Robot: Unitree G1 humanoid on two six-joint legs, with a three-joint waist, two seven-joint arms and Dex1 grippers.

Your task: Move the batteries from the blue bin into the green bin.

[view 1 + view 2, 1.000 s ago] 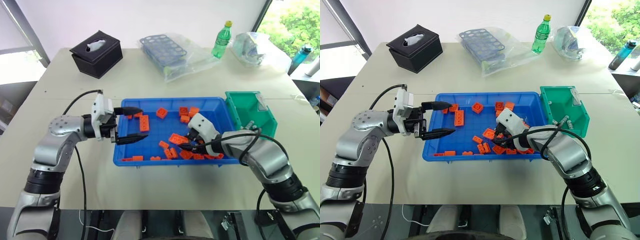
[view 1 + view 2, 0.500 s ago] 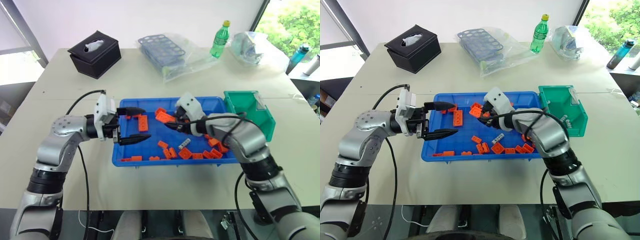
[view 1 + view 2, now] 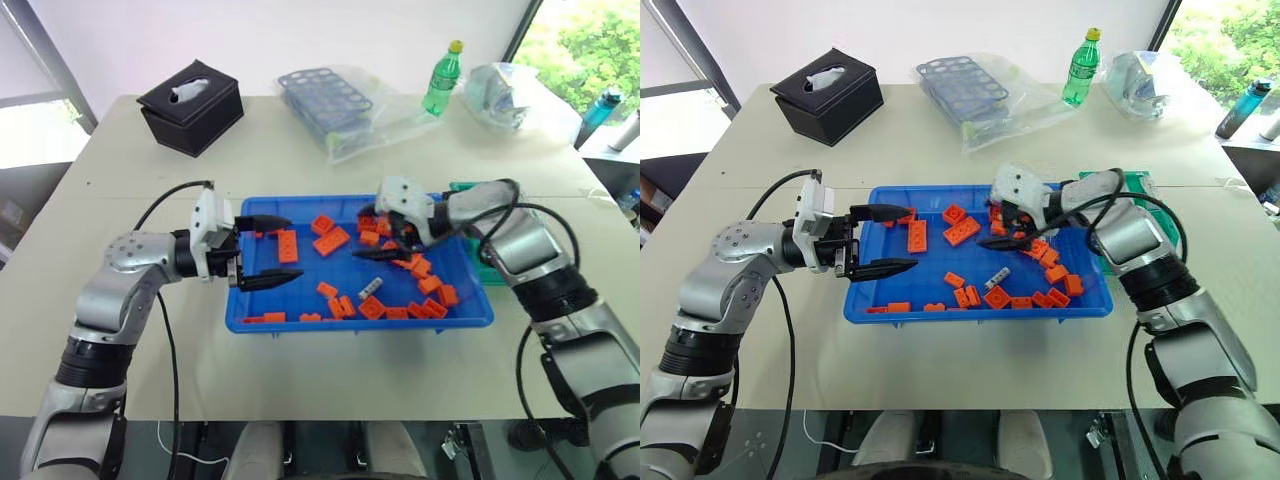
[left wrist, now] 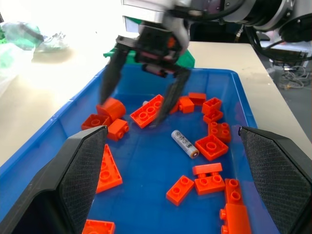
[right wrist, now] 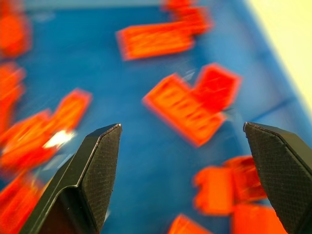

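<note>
Left wrist view gives me the cleanest read: one battery (image 4: 185, 143) lies flat on the floor of the blue bin (image 4: 73, 122), just below and in front of my right hand (image 4: 146, 87), among orange bricks (image 4: 151, 109) but not touching any that I can see. Right hand has its fingers spread wide with nothing between them, hanging over the middle of the bin and angled down. Left hand (image 3: 262, 250) sits at the bin's near-left rim, fingers apart too, empty, pointing across toward the right hand. The green bin (image 3: 480, 262) is behind the right arm, mostly covered by it, touching or just beside the blue bin's right edge; can't see what's inside. I'd call this the reach-for-pickup step: nothing gripped yet. Next move as I see it: bring the right hand down onto the battery, line the fingers across its short axis, close, then swing back toward the green bin. Risk is snagging the brick just beside it.
</note>
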